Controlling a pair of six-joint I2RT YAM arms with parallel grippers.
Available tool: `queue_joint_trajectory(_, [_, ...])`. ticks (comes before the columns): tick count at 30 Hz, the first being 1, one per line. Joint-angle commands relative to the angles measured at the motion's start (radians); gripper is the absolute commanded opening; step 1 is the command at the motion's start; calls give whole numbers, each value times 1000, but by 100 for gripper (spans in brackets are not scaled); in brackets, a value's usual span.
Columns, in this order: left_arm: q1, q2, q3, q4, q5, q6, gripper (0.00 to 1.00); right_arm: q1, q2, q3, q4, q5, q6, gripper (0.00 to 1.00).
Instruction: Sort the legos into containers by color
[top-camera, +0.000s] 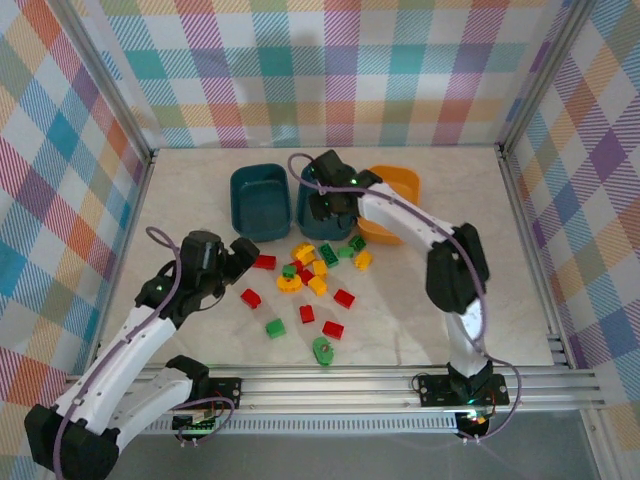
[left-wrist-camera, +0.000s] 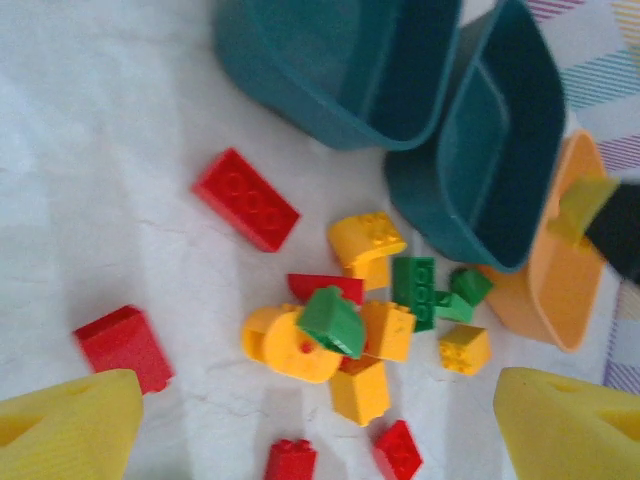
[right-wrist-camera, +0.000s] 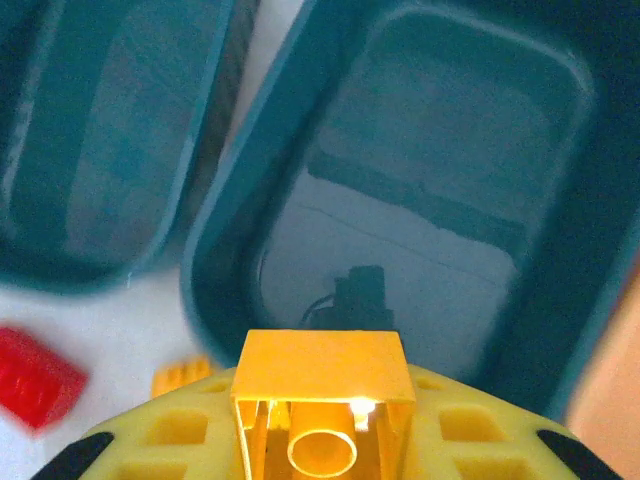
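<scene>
My right gripper (top-camera: 325, 205) (right-wrist-camera: 320, 425) is shut on a yellow lego (right-wrist-camera: 320, 385), held over the near end of the middle dark teal container (top-camera: 305, 218) (right-wrist-camera: 225, 250). That tub's floor is bare. Beside it stand the left teal container (top-camera: 258, 200) (right-wrist-camera: 100, 150) and the orange container (top-camera: 395, 200) (left-wrist-camera: 565, 280). The other legos lie in a pile (top-camera: 310, 270) of red, yellow and green in front of the tubs. My left gripper (top-camera: 240, 255) (left-wrist-camera: 315, 440) is open, high over the table at the pile's left, its yellow fingers (left-wrist-camera: 65, 430) wide apart with nothing between them.
Loose red bricks (top-camera: 264, 262) (top-camera: 250, 297) lie close to my left gripper. A green brick (top-camera: 275, 327) and a green gear-like piece (top-camera: 323, 349) sit nearer the front rail (top-camera: 400, 385). Checkered walls close in the table on three sides.
</scene>
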Motion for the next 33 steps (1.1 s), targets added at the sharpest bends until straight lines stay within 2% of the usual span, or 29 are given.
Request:
queue_joint_trajectory(1, [10, -27, -39, -170, -38, -5, 89, -27, 142, 196, -113, 1, -14, 27])
queue_joint_trajectory(5, [10, -63, -104, -169, 36, -51, 87, -49, 254, 359, -192, -8, -7, 33])
queue_joint_trajectory(7, [12, -74, -133, -152, 57, -79, 86, -55, 276, 394, -208, -16, -5, 45])
queue_joint_trajectory(9, [12, -70, -151, -135, 70, -100, 86, -59, 288, 427, -233, -17, -8, 51])
queue_joint_trajectory(12, [11, -44, -151, -120, 78, -116, 86, -58, 258, 422, -236, -8, -17, 58])
queue_joint_trajectory(15, [11, 1, -140, -111, 80, -123, 87, -59, 189, 372, -217, -7, -21, 60])
queue_joint_trajectory(18, [11, 67, -130, -106, 83, -135, 85, -56, 71, 224, -143, -40, 3, 61])
queue_joint_trajectory(23, [9, 189, -116, -84, 92, -175, 73, -46, -160, -143, 26, -94, 61, 61])
queue_joint_trajectory(28, [10, 261, -107, 6, 43, -155, 75, -44, -340, -430, 121, -151, 128, 60])
queue_joint_trajectory(33, [9, 343, -97, 127, 56, -90, 76, -37, -463, -634, 160, -154, 165, 60])
